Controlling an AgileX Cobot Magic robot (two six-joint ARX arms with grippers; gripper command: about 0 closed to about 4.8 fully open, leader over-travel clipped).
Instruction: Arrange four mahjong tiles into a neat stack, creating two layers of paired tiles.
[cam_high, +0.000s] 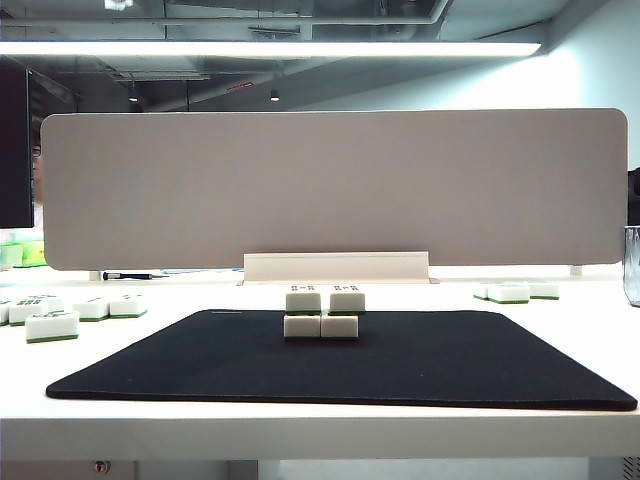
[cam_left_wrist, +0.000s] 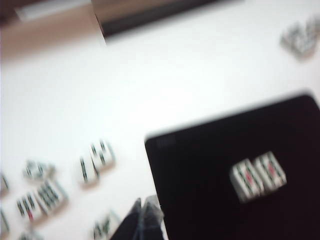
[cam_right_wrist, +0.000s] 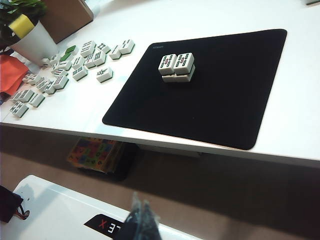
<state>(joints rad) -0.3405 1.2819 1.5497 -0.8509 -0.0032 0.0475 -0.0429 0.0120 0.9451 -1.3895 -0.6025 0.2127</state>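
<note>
Four white green-backed mahjong tiles (cam_high: 321, 313) seen stacked two-on-two, centre of black mat (cam_high: 200, 365). Left gripper (cam_left_wrist: 142, 212) pressed together; right gripper (cam_right_wrist: 141, 216) pressed together, nothing held.

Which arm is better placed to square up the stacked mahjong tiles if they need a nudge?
Neither clearly. The left gripper, shut, is held high and back from the black mat, away from the stack. The right gripper, shut, sits back off the table.
</note>
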